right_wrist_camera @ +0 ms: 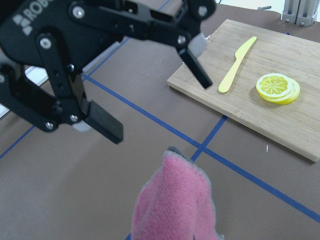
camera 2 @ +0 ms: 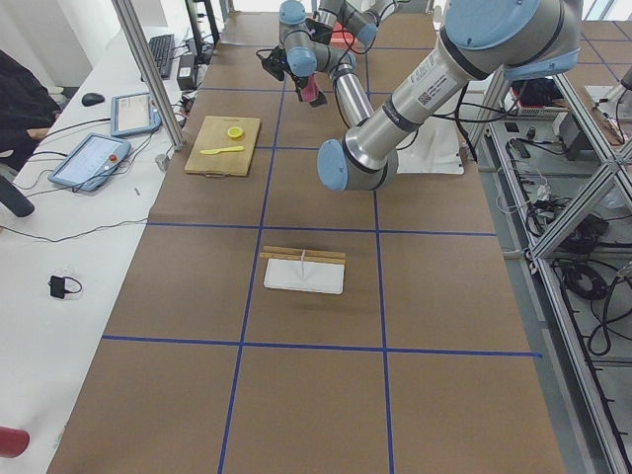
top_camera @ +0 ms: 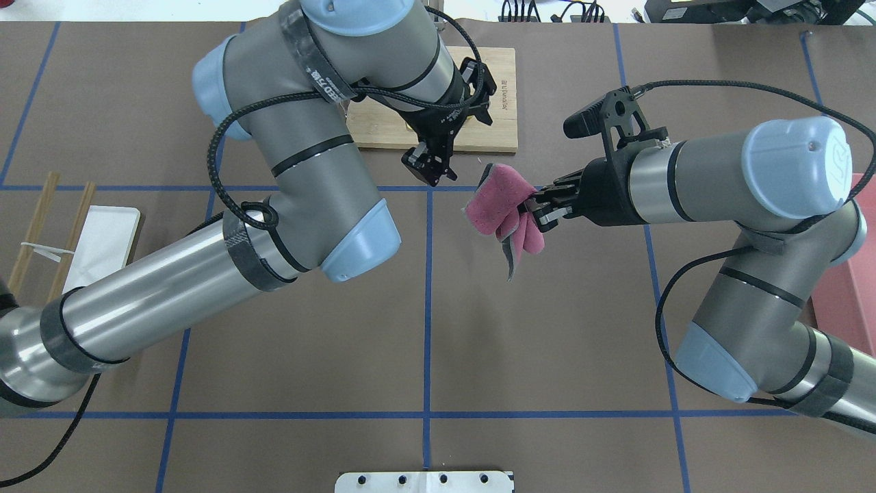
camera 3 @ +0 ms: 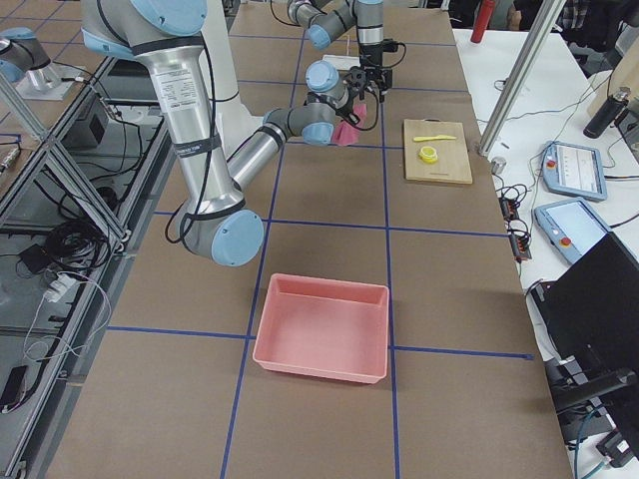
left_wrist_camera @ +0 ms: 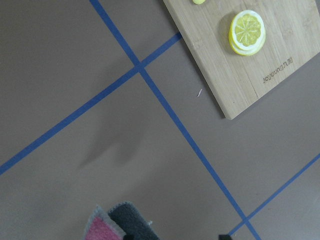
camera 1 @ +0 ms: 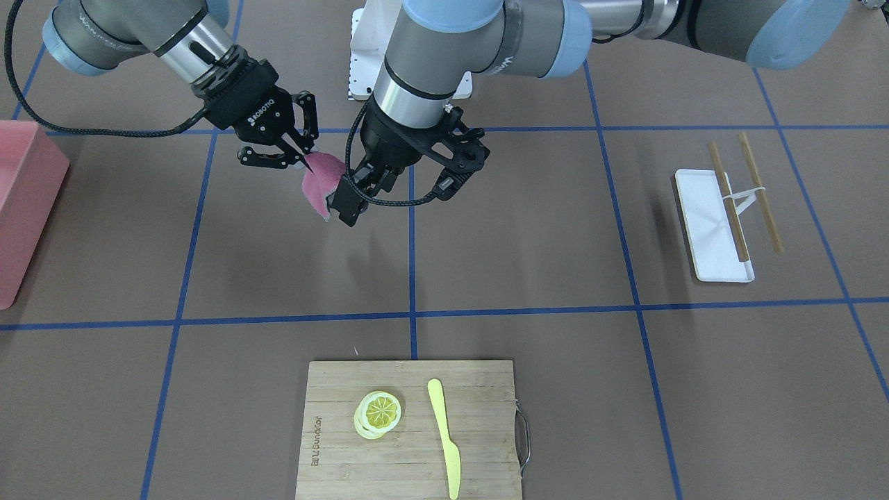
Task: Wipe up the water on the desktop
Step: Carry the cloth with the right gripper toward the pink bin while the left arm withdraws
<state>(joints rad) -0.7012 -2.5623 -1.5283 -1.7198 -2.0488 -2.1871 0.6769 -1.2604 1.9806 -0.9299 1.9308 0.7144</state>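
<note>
R gripper [top_camera: 537,209] pinches pink cloth [top_camera: 496,205] mid-air, frame center; L gripper [top_camera: 431,170] hangs just beside, fingers spread. Desktop [top_camera: 547,329] lies below, water not visible. Lower cloth flat, press evenly before sweeping.

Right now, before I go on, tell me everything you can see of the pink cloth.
The pink cloth looks like soft fleece with a grey edge and a grey back. It is bunched into folds, pinched at one end by the fingers of the right gripper, and hangs in the air, clear of the desktop. The left gripper stands open close beside it; whether they touch cannot be told.
</note>
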